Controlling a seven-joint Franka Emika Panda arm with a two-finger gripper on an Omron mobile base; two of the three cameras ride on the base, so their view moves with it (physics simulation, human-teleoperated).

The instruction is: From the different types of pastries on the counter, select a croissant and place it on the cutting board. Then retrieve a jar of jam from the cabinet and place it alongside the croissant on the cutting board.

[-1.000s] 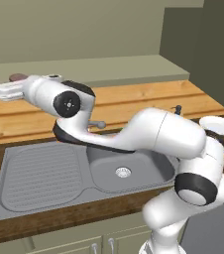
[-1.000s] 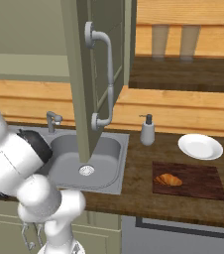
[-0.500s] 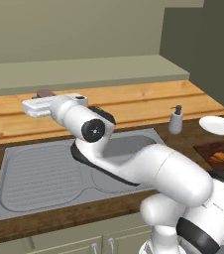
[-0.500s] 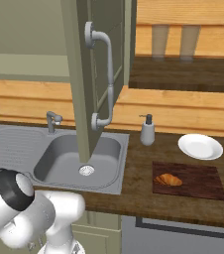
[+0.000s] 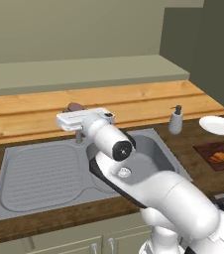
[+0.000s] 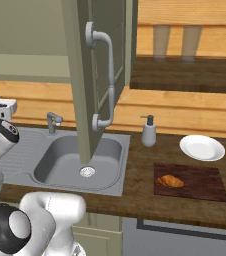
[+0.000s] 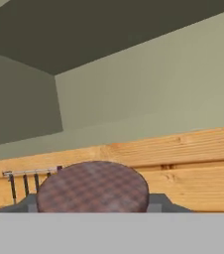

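1. The croissant (image 6: 169,181) already lies on the cutting board (image 6: 200,185), towards its left end; in the left base view it shows as a small orange-brown lump (image 5: 220,157) on the board (image 5: 205,150). The first half of the job looks finished.

2. The claw (image 5: 75,107) is closed tight on the jar of jam (image 7: 92,192). In the hand view the jar's round brownish lid sits right in front of the camera between the fingers, and in the left base view a brown end pokes out past the white hand (image 5: 75,106).

3. The hand with the jar hangs above the sink (image 6: 65,170), near the tap (image 6: 53,121), well to the left of the board. So the jar is out of the cabinet but far from its place.

4. The cabinet door (image 6: 92,75) stands open over the sink, between the arm and the board.

5. What is left, as I judge it: carry the jar rightwards across the surface (image 6: 135,192), past the soap bottle (image 6: 148,131), and set it upright on the bare part of the board beside the croissant, then let go. The white plate (image 6: 202,147) behind the board needs avoiding.
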